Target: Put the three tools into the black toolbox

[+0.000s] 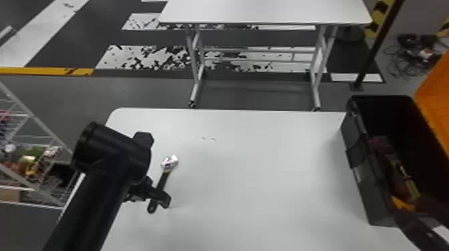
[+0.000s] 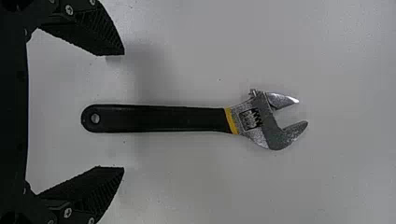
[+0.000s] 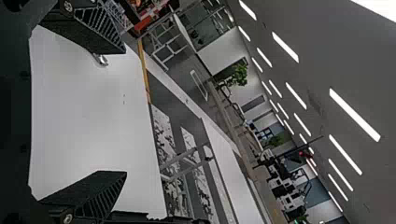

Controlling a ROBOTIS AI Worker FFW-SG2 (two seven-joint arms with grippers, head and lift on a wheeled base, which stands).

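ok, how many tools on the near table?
1: the adjustable wrench, on the left side of the near table, handle end under the open left claw. Left arm covers part of the tabletop in the head view, so something may be hidden.

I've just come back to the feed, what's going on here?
The left gripper is open over the table, its fingers either side of the adjustable wrench's black handle, not gripping it. The right gripper is open and holds nothing. The black toolbox stands open, with some yellow items inside; how many tools that makes, I can't tell. The wrench is not yet in the box.
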